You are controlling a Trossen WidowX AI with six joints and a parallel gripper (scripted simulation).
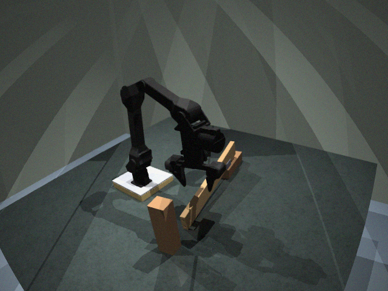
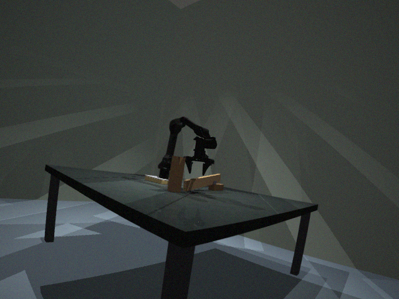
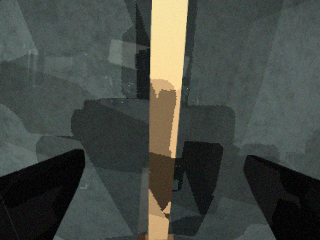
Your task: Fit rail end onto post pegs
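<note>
The long pale rail (image 1: 228,153) (image 2: 202,181) (image 3: 167,45) slopes down from the footboard block (image 1: 234,166) (image 2: 219,186) to the table, its near end low. The upright post (image 1: 165,228) (image 2: 176,175) stands just in front of that near end, with a gap in the top view. Its pegs are not visible. My gripper (image 1: 197,188) (image 2: 197,174) (image 3: 167,160) is open and empty, pointing down above the rail. In the wrist view the rail runs between the widely spread fingers, below them and touching neither. The bracket is mostly hidden behind the rail.
The arm's base stands on a white-topped plate (image 1: 161,176) (image 2: 156,179) to the left of the rail. The dark table (image 1: 103,250) (image 2: 128,199) carries the shadows of the arm and gripper around the rail. The post rises higher than the rail's near end.
</note>
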